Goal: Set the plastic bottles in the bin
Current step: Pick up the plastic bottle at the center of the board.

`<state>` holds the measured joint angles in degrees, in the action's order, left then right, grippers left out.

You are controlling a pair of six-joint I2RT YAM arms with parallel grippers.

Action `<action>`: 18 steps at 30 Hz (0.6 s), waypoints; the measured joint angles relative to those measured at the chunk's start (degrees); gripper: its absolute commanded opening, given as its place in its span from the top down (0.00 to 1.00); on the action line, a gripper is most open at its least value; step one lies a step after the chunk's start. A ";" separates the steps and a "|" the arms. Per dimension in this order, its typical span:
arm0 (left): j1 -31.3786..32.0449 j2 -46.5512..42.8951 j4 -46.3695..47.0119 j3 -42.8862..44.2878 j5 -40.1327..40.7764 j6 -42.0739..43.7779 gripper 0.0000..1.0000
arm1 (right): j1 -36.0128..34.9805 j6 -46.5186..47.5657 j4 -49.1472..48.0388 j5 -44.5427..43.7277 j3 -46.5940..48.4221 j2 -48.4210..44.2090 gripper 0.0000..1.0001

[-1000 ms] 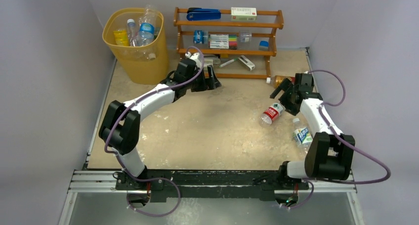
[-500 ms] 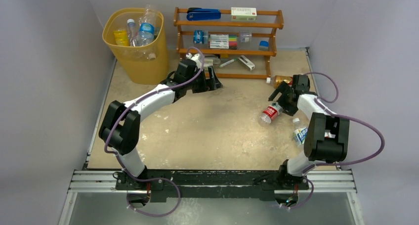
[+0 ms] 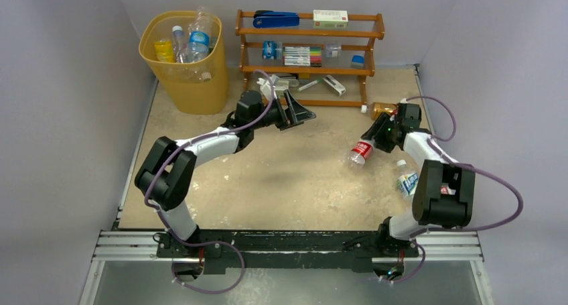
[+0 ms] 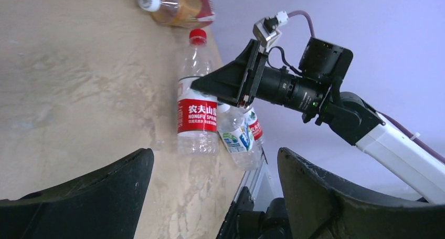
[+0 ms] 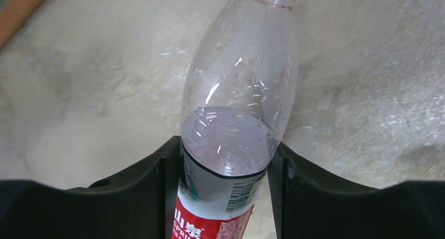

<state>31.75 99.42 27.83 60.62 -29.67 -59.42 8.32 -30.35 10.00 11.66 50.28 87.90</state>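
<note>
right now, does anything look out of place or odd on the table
Three bottles lie loose on the table, right side: an amber bottle by the shelf rack's foot, a blue-labelled bottle beside the right arm and a red-labelled one behind it. The right gripper clamps a red-labelled bottle.

Four bottles (image 3: pixel 360 152) on the table (image 3: pixel 281 177), several in one bin (image 3: pixel 194 90), one rack (image 3: pixel 362 31).

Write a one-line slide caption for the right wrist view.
Right pincer shut on a red-labelled clear bottle, beige table behind.

The bottle (image 5: pixel 236 92) is clear with a red label and cap, the surface (image 3: pixel 288 177) mottled beige, the bin (image 3: pixel 194 90) translucent yellow-orange.
</note>
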 measured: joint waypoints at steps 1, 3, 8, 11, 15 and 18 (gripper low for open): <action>0.46 0.00 1.20 0.00 -0.42 -0.11 0.12 | 0.00 0.13 0.11 0.87 -0.17 -1.44 0.50; 1.62 -0.04 2.47 0.02 -1.03 0.13 0.12 | 0.00 0.20 0.13 2.84 -0.17 -4.33 0.50; 4.13 -0.07 0.37 0.33 -1.22 2.75 0.12 | -0.55 0.13 0.11 8.41 0.68 -9.49 0.49; 4.96 -0.09 -1.49 0.72 -1.11 4.50 0.12 | -1.77 -0.11 0.42 11.23 2.56 -9.94 0.48; 5.51 -0.22 -3.26 1.05 -0.63 5.88 0.12 | -4.81 -0.76 0.42 14.62 6.03 -9.94 0.47; 5.73 -0.33 -3.52 1.25 -0.35 6.32 0.12 | -7.82 -1.20 0.35 16.22 8.90 -9.94 0.47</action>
<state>37.47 99.09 24.32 61.87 -30.02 -53.10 0.49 -31.55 10.35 27.88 59.18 77.95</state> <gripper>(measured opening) 0.880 0.573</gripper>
